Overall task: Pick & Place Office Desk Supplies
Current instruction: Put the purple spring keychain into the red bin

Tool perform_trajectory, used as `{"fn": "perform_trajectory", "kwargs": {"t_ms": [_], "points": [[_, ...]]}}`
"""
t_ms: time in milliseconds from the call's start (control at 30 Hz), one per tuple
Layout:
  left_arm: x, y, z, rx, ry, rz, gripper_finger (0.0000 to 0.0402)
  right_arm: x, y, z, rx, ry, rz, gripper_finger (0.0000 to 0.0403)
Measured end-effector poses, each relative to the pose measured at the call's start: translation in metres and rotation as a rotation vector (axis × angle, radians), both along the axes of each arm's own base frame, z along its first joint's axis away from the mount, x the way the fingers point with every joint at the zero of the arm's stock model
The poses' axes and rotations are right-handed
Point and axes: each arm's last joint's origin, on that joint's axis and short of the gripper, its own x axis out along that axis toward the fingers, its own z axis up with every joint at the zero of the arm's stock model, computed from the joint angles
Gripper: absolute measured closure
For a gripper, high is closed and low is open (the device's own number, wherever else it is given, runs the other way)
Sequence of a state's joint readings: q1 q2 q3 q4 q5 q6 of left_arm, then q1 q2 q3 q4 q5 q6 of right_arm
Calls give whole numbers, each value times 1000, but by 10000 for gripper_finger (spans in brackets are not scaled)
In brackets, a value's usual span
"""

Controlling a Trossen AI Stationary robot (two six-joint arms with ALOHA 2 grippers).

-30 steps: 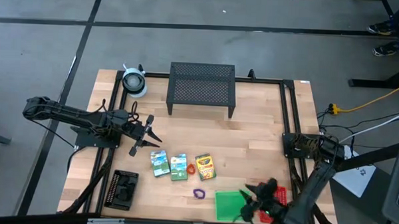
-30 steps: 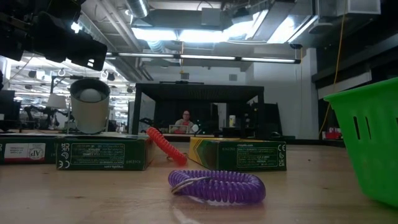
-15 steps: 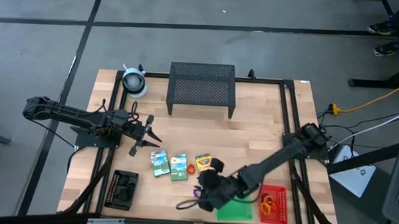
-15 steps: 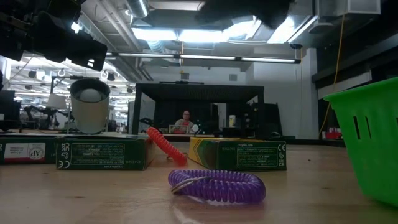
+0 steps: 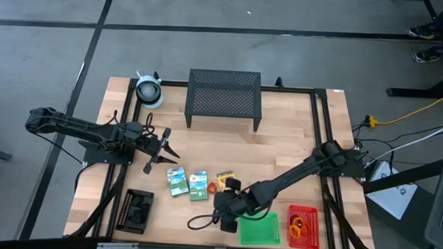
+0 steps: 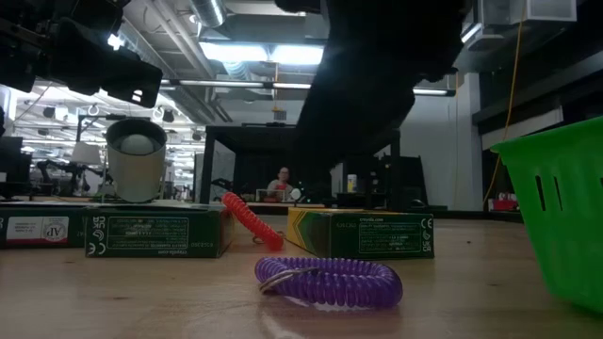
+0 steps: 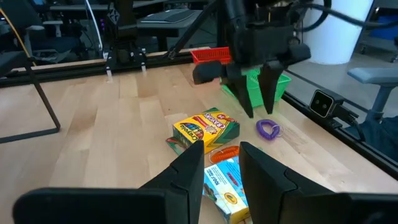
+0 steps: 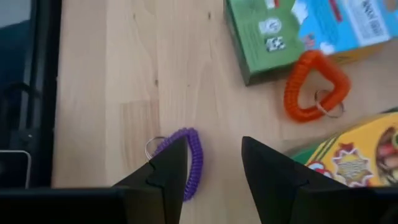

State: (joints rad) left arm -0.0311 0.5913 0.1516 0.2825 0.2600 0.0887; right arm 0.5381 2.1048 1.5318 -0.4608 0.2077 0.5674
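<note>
Spotted the right gripper point(image 5: 226, 213) stretched across to the front middle of the table, hanging straight above the purple loop point(image 8: 194, 155). Had its fingers point(image 8: 171, 165) spread apart, the left one partly covering the loop from the wrist cam, with nothing clamped. Couldn't tell whether they touched the wood.

Found the purple loop flat on the table, a bit in front of the yellow-green crayon box point(image 5: 225, 179) and just left of the green tray point(image 5: 258, 229). Saw the orange loop point(image 8: 309, 84) tucked between the crayon box and the nearer of the two green-white card boxes point(image 5: 199, 186), with the other card box point(image 5: 178, 181) right beside that one. Noticed the red tray point(image 5: 302, 225) sitting to the right of the green one, with orange loops in it, and the black tray point(image 5: 136, 210) over at the front left corner.

Caught the left gripper point(image 5: 165, 148) waiting back on the left side, above the card boxes, fingers apart and holding nothing.
</note>
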Motion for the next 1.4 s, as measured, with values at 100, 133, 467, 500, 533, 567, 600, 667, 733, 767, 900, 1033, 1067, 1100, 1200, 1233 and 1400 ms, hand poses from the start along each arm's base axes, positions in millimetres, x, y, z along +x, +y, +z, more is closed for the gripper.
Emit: {"fn": "perform_trajectory", "kwargs": {"t_ms": [100,133,467,500,533,567,600,667,733,767,900,1033,1067,1100,1200,1233,1400], "points": [[0,0,0,0,2,0,304,2,3,0,5,19,21,249],[0,0,0,0,2,0,304,4,6,2,4,14,38,249],[0,0,0,-7,5,1,304,-1,21,-2,-23,132,85,249],[0,0,0,-7,5,1,304,-2,22,-6,-28,148,78,249],[0,0,0,-7,5,1,304,-2,22,-9,-29,156,74,249],[0,0,0,-7,6,1,304,-1,22,-12,-29,161,72,249],[0,0,0,-6,5,1,304,-1,23,-14,-29,164,73,249],[0,0,0,-7,6,1,304,0,22,-16,-31,168,71,249],[0,0,0,-6,5,1,304,1,21,-18,-33,171,68,249],[0,0,0,-7,5,1,304,1,21,-19,-34,173,66,249],[0,0,0,-7,5,1,304,3,18,-19,-31,173,54,249],[0,0,0,-7,5,1,304,5,14,-20,-21,176,25,249],[0,0,0,-7,5,1,304,6,14,-21,-23,180,24,249],[0,0,0,-7,5,1,304,5,14,-23,-27,186,24,249],[0,0,0,-7,6,1,304,7,13,-27,-22,196,17,249],[0,0,0,-7,6,1,304,6,13,-29,-26,211,9,249],[0,0,0,-7,5,1,304,6,12,-38,-23,242,-18,250]]}}
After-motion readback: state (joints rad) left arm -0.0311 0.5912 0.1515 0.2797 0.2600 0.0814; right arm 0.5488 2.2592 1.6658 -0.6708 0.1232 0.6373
